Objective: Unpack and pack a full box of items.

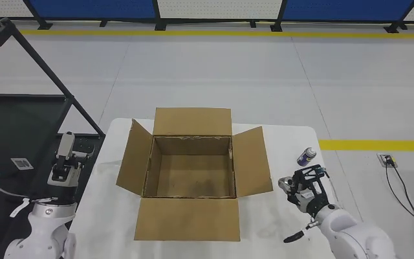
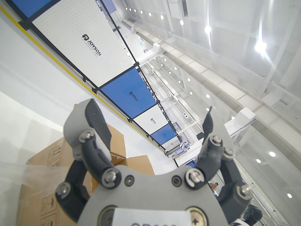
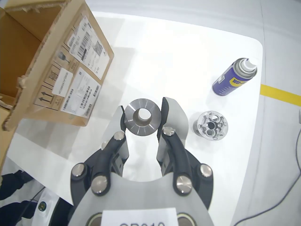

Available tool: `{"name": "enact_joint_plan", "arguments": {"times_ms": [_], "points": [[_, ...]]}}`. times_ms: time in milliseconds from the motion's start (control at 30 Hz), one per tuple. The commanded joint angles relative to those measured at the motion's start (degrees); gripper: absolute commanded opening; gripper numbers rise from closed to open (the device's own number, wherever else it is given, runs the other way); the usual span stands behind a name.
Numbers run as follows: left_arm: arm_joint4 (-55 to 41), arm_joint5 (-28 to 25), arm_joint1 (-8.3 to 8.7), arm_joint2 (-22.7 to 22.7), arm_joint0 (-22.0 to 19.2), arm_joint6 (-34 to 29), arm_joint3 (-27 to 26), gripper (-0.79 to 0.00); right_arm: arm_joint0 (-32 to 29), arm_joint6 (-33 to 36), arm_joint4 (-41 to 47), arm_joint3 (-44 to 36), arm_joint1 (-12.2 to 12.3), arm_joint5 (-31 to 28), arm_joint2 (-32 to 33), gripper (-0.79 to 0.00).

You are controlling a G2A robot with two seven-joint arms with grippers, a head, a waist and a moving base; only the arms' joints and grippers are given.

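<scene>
On the white surface (image 1: pixel 266 217), mid-width, I have the cardboard box (image 1: pixel 187 220) with all four flaps folded out; inside I see only its bare brown floor. Off the box's left side the left fingers (image 2: pixel 96 121) point upward, spread wide with nothing between them. Right of the box, a blue spray can (image 3: pixel 232 78) stands near the surface's edge. A spoked metal hub (image 3: pixel 210 125) sits just beside the right fingers (image 3: pixel 174 116), which are closed on a metal ring (image 3: pixel 141 129).

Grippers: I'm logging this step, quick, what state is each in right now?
Left gripper: open, holding nothing.
Right gripper: closed on the metal ring.
</scene>
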Motion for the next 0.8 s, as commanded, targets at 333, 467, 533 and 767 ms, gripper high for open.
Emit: {"name": "enact_joint_plan", "arguments": {"times_ms": [333, 467, 533, 767], "points": [[-1.4, 0.3, 0.06, -0.6, -0.5, -0.1, 1.5, 0.000, 2.7, -3.5, -10.1, 10.9, 1.1, 0.3, -2.5, -0.785], [-1.4, 0.3, 0.06, -0.6, -0.5, -0.1, 1.5, 0.000, 3.4, -4.1, -10.7, 13.1, 1.4, -0.2, -3.1, -0.785], [-1.4, 0.3, 0.06, -0.6, -0.5, -0.1, 1.5, 0.000, 3.6, -4.3, -10.9, 14.1, 1.5, -0.3, -3.3, -0.785], [-1.4, 0.3, 0.06, -0.6, -0.5, -0.1, 1.5, 0.000, 4.8, -5.5, -12.2, 16.9, 2.0, -0.7, -4.6, -0.785]]}}
